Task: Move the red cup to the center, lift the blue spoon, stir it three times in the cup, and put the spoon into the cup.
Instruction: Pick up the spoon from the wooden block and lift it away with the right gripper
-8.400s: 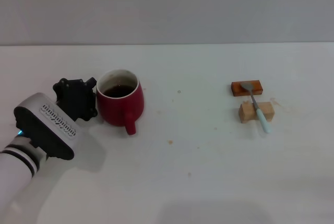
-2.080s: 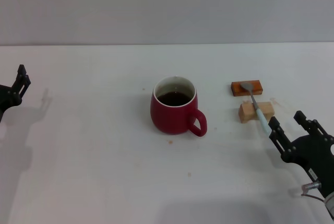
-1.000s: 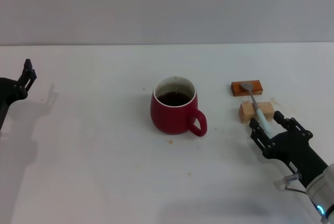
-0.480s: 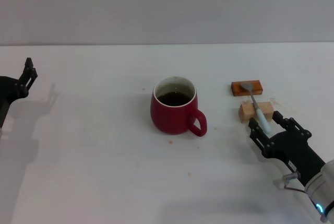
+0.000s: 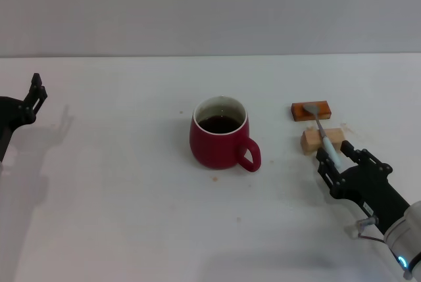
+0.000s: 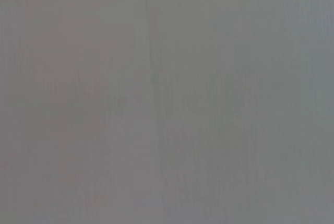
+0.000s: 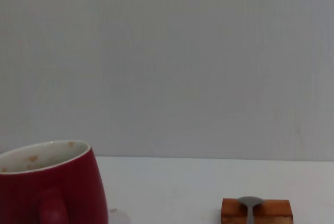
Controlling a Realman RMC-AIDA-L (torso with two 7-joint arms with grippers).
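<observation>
The red cup stands upright at the table's centre with dark liquid inside, its handle pointing right and toward me. It also shows in the right wrist view. The blue spoon lies across two blocks, its grey bowl on the orange-brown block. My right gripper is open, low at the near end of the spoon's pale blue handle, with a finger on each side of it. My left gripper is parked at the far left edge.
An orange-brown block and a tan block hold the spoon up, right of the cup. The orange-brown block also shows in the right wrist view. The left wrist view shows only grey wall.
My right gripper has moved in from the lower right to the spoon's handle end and now straddles it. The cup and spoon have not moved since the left arm withdrew.
</observation>
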